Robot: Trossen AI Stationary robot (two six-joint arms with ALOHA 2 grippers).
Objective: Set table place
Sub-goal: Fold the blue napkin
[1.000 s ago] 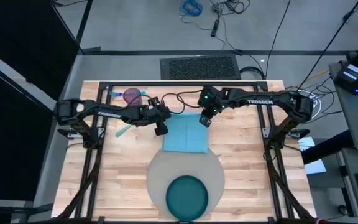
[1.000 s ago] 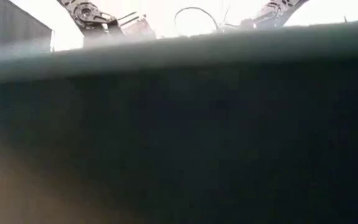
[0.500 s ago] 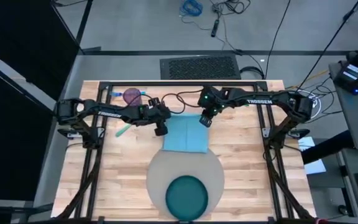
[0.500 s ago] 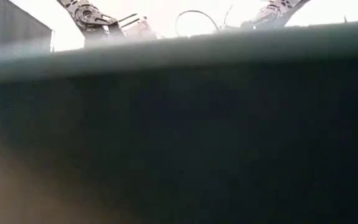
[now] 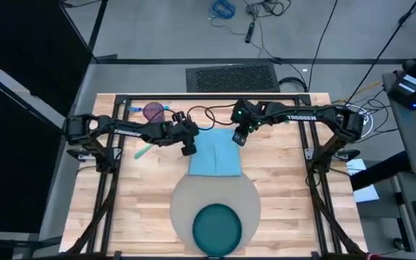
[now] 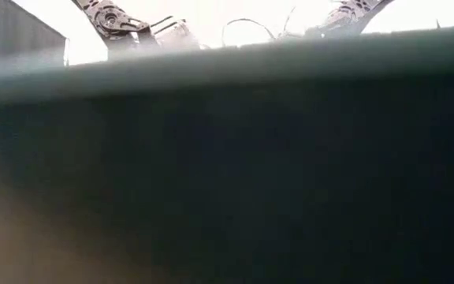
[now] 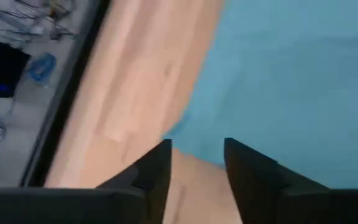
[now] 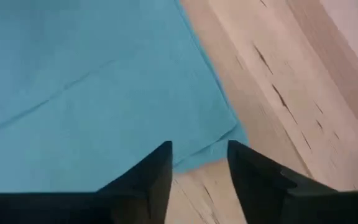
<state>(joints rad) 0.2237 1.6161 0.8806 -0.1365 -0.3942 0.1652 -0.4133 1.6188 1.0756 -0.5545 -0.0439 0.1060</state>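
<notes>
Above napkin, at twelve o'clock of placemat.
Left gripper and right gripper: slightly parted, empty, at napkin's far corners.

1. The dark left arm reaches in from the left edge of the high view toward the frame's centre; its left gripper points down, just left of centre in the upper half.
2. In the left wrist view, the left gripper has its two dark fingers parted, a gap between them.
3. The dark right arm stretches in from the right; its right gripper sits just right of centre.
4. In the right wrist view, the right gripper likewise has its fingers spread.
</notes>
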